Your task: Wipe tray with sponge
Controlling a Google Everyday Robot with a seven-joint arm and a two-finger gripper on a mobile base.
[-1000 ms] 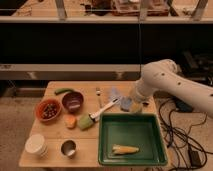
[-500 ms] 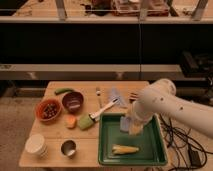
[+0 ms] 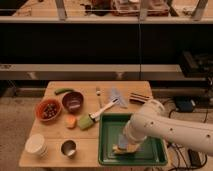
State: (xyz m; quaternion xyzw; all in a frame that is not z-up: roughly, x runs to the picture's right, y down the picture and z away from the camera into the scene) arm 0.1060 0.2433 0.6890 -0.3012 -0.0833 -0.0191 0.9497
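On the pale wooden bench [image 3: 52, 131], front right: dark green rimmed plastic tray [image 3: 157, 150]; end effector [image 3: 126, 142] inside, pinching yellow-blue sponge block [image 3: 121, 148]. Risk: heavy strokes could skid tray off.

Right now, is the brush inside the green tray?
No, the brush lies on the table beside the tray; the gripper is over the tray, at the sponge.
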